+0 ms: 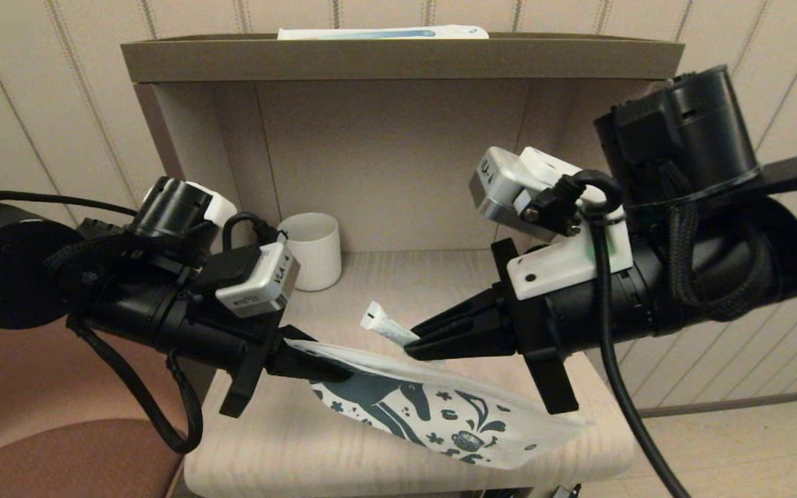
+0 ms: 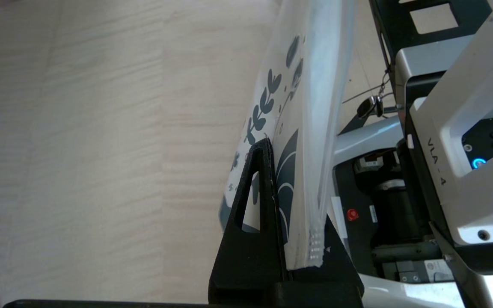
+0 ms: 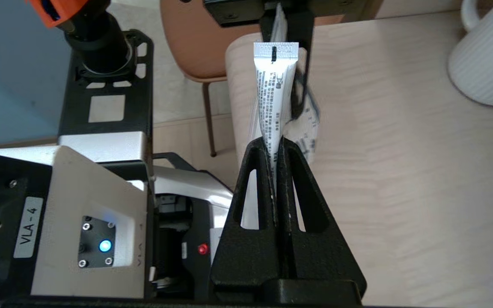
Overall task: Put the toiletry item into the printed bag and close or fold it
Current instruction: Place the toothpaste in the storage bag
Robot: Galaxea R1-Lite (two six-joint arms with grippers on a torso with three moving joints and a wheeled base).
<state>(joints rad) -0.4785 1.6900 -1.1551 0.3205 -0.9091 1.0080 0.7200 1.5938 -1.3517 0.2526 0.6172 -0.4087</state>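
Observation:
My left gripper [image 1: 333, 372] is shut on one corner of the printed bag [image 1: 440, 411], a white pouch with a dark teal horse and leaves, held off the shelf top and sloping down to the right. The wrist view shows the printed bag [image 2: 302, 128] pinched edge-on in the left gripper [image 2: 277, 147]. My right gripper [image 1: 414, 346] is shut on the toiletry item [image 1: 386, 324], a slim white tube whose flat crimped end points up and left, just above the bag's upper edge. The tube [image 3: 275, 85] stands out past the right gripper [image 3: 277, 143].
A white ribbed mug [image 1: 310, 250] stands at the back left of the pale shelf top [image 1: 281, 443]. A long white-and-blue box [image 1: 383, 32] lies on the upper ledge. A brown chair seat [image 1: 46, 415] sits at the lower left.

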